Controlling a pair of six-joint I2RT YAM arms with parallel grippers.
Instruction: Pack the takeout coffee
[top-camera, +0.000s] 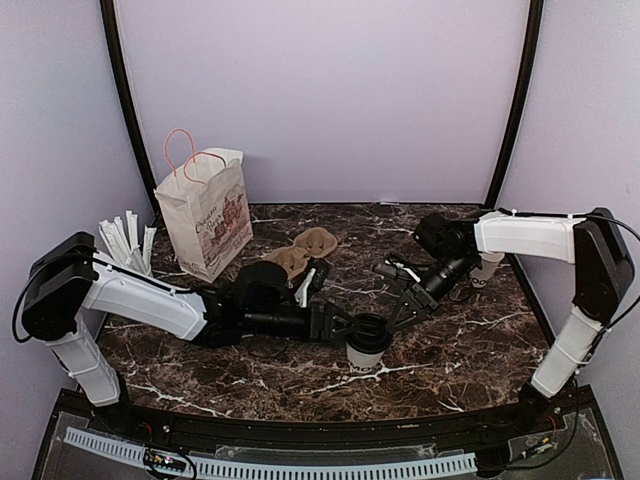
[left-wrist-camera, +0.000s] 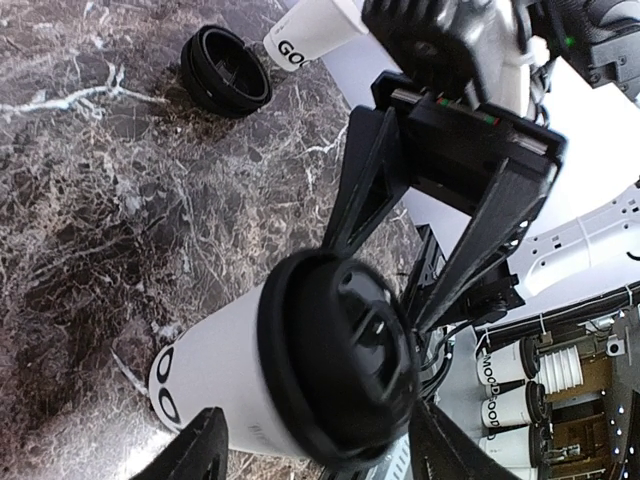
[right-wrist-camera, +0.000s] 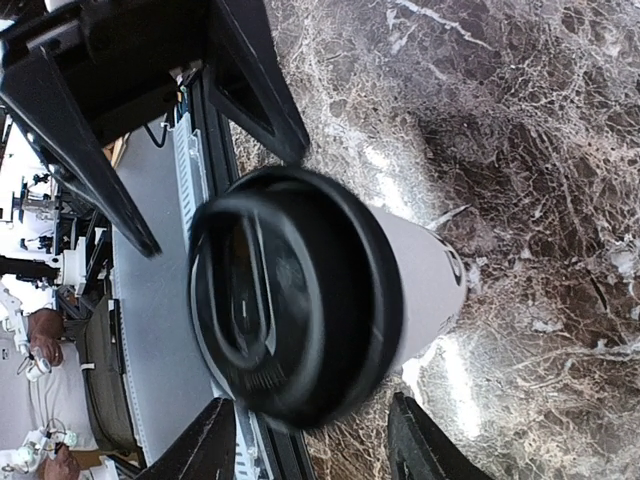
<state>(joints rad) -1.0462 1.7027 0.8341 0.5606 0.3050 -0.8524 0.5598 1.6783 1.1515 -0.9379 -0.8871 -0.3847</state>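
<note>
The takeout coffee (top-camera: 367, 352) is a small, tapered white paper cup with black lettering printed low on its side. A round black plastic lid (top-camera: 368, 333) with a recessed top sits on its rim. It stands upright on the dark, white-veined marble table (top-camera: 470, 350), about midway across and toward the near edge. In both wrist views the lid faces the camera, and the white wall narrows down to the stone.
</note>
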